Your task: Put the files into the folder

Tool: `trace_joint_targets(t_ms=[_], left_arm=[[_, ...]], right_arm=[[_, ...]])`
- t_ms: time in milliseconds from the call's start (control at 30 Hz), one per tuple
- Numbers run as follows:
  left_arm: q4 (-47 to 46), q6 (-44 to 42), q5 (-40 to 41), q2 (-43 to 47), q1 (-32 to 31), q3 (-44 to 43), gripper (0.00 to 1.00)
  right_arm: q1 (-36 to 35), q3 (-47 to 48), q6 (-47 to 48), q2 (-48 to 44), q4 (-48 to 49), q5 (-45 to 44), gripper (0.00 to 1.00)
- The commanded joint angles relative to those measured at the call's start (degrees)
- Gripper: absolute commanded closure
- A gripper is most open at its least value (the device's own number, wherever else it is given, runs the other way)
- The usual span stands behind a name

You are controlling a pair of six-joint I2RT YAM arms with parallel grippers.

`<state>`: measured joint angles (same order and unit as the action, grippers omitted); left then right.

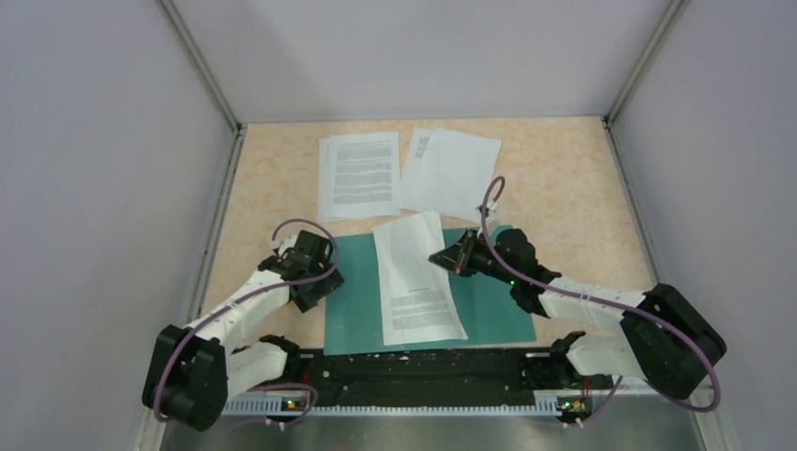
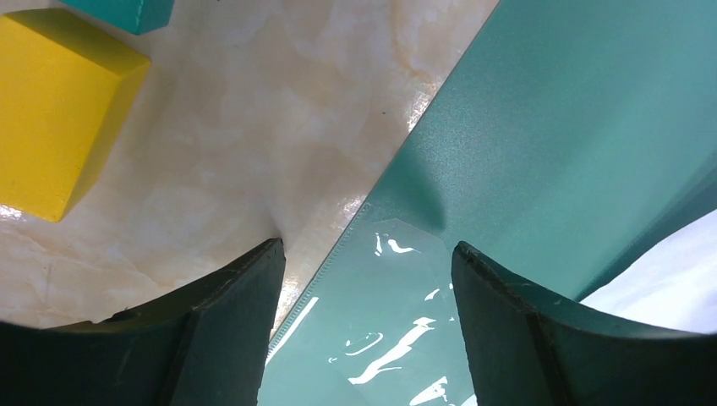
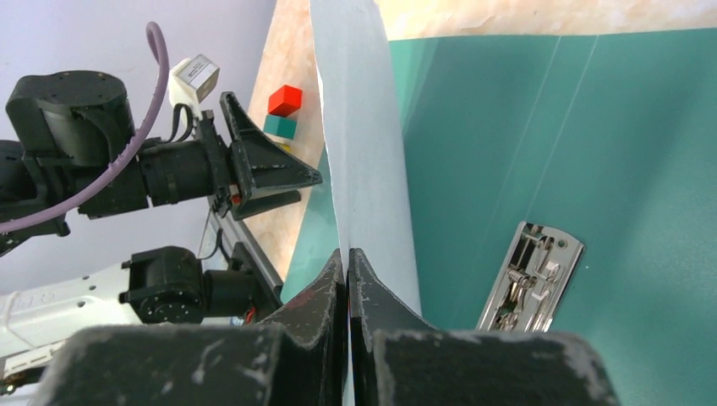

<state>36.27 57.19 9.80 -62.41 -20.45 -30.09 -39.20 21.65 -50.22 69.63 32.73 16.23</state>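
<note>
The teal-green folder (image 1: 493,303) lies open and flat on the table in front of the arms. One printed sheet (image 1: 414,282) lies down its middle. My right gripper (image 1: 445,257) is shut on that sheet's right edge, which stands on edge between the fingers in the right wrist view (image 3: 359,152). Two stacks of sheets lie behind the folder, one with text (image 1: 358,174) on top and one mostly blank (image 1: 449,172) on top. My left gripper (image 1: 320,287) is open and empty at the folder's left edge (image 2: 524,127), its fingers either side of a clear corner pocket (image 2: 397,321).
A metal clip (image 3: 531,279) sits on the folder's inner face. A yellow block (image 2: 51,110) and a teal block (image 2: 127,12) lie left of the folder, with a red block (image 3: 285,100) by them. Grey walls enclose the table on three sides.
</note>
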Motion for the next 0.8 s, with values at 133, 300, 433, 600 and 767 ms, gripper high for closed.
trace_joint_targets(t_ms=[133,300,433,600,767], left_arm=[[-1.7,0.6,-0.5,-1.1,0.2,0.0,0.24],[-2.2,0.0,-1.0,-1.8,0.2,-0.3,0.25],[-2.8,-0.2,-1.4,-2.4,0.2,-0.3,0.27],[-3.3,-0.3,-1.5,-2.2,0.2,-0.2,0.29],[-4.2,-0.8,-2.5,-2.5,0.2,0.0,0.29]], right_arm=[[-0.7,2.5,4.3,0.8,-2.0,-4.9,0.91],[-0.7,2.2,7.5,1.5,-5.4,-4.5,0.60],[-0.7,1.5,7.7,3.6,-4.3,-2.0,0.50],[-0.7,1.0,8.0,6.1,-3.6,0.6,0.49],[-0.7,0.7,7.0,9.6,-0.1,4.5,0.54]])
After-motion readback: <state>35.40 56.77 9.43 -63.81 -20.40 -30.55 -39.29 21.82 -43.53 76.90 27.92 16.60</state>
